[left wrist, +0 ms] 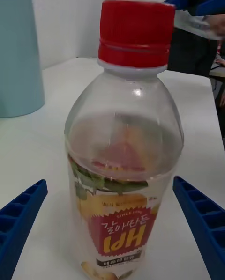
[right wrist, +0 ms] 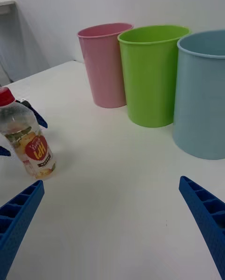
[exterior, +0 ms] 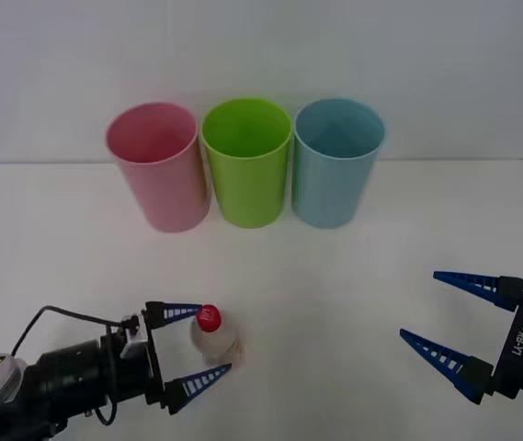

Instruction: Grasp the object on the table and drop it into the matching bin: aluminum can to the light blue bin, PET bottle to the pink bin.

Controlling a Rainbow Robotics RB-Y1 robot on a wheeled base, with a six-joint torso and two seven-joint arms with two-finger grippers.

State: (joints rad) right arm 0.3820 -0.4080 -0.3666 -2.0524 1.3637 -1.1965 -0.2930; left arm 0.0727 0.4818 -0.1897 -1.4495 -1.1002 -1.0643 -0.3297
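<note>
1. Between the fingers of the left hand (exterior: 195,353), the PET bottle (exterior: 213,336) stands upright on the counter (exterior: 335,276); hand spread wide, one finger each side, neither touching the bottle as far as can be seen.
2. Bottle: clear, red cap (exterior: 209,318), pale label w/ red-orange print; left wrist view has it close up, dead centre betw. the two blue fingers (left wrist: 18,214).
3. Left hand sits low at the near-left part of the counter, pointing across toward the right arm; black cable loops off its wrist.
4. Right hand (exterior: 436,317) near the counter's right side, well apart from the bottle, also spread wide, holding nothing, pointing back toward the left hand.
5. Ahead of both hands, at the far side of the counter, three bins in a row: pink bin (exterior: 157,165), lime green bin (exterior: 247,161), light blue bin (exterior: 336,161), rims just beside one another.
6. Pink bin is the one nearest the left hand's side; light blue nearest the right hand's side.
7. Right wrist view: bottle (right wrist: 28,137) stands off to one side beyond the right fingers, w/ the left hand's blue fingertips just behind it; bins farther off.
</note>
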